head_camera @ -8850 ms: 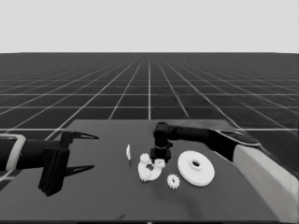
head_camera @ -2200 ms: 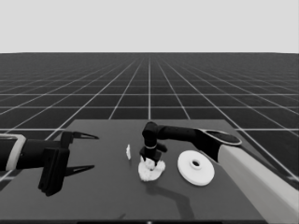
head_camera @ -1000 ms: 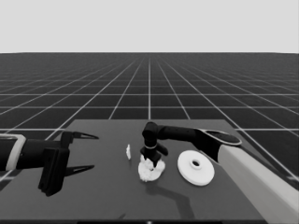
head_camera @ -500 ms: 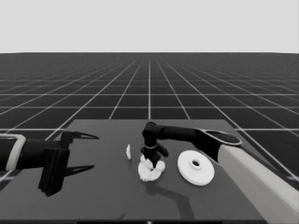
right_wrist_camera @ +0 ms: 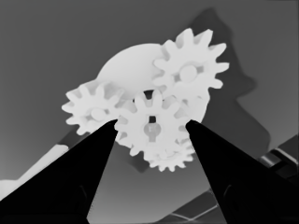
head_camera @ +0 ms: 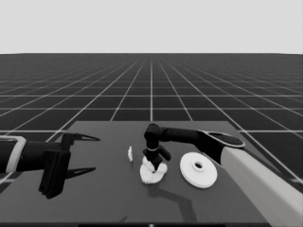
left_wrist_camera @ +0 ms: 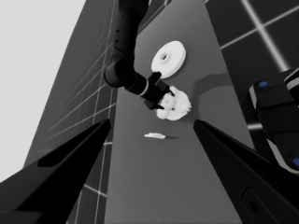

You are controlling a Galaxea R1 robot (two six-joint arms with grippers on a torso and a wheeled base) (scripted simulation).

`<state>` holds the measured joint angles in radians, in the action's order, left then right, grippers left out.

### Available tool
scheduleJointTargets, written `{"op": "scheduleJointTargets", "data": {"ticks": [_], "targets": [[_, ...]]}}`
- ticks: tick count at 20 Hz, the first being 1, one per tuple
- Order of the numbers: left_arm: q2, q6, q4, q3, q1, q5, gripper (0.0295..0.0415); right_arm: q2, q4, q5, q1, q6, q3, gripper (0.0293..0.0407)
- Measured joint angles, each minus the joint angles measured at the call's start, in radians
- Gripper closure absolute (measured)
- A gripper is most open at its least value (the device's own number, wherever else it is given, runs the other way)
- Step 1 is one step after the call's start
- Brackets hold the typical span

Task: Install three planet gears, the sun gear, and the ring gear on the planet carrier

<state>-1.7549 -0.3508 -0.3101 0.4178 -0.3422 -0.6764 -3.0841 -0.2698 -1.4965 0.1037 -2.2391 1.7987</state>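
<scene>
Nearest, the left gripper (head_camera: 80, 153) waits over the worktop's (head_camera: 104, 198) left end, jaws spread wide, nothing between them. Toward the middle, the right gripper (right_wrist_camera: 150, 135) stands over the smaller round part (right_wrist_camera: 128, 65), jaws straddling the centre gear (right_wrist_camera: 150, 125); whether they pinch it I cannot tell. Three outer gears (right_wrist_camera: 189, 70) appear seated, so the gears look nearly done. The larger round part (head_camera: 198, 169) lies beside, yet to go on top. A thin white piece (head_camera: 130, 153) lies beyond
</scene>
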Motion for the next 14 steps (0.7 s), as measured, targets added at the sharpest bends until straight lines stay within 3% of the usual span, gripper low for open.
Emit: {"op": "scheduleJointTargets", "data": {"ticks": [9, 11, 12, 14], "targets": [[0.000, 0.000, 0.000, 0.000, 0.000, 0.000, 0.0326, 0.000, 0.000, 0.000, 0.000, -0.094, 0.000, 0.0391], [0.000, 0.000, 0.000, 0.000, 0.000, 0.000, 0.0326, 0.000, 0.000, 0.000, 0.000, -0.104, 0.000, 0.0331], [0.000, 0.000, 0.000, 0.000, 0.000, 0.000, 0.0326, 0.000, 0.000, 0.000, 0.000, -0.106, 0.000, 0.0320], [0.000, 0.000, 0.000, 0.000, 0.000, 0.000, 0.0326, 0.000, 0.000, 0.000, 0.000, -0.108, 0.000, 0.0316]]}}
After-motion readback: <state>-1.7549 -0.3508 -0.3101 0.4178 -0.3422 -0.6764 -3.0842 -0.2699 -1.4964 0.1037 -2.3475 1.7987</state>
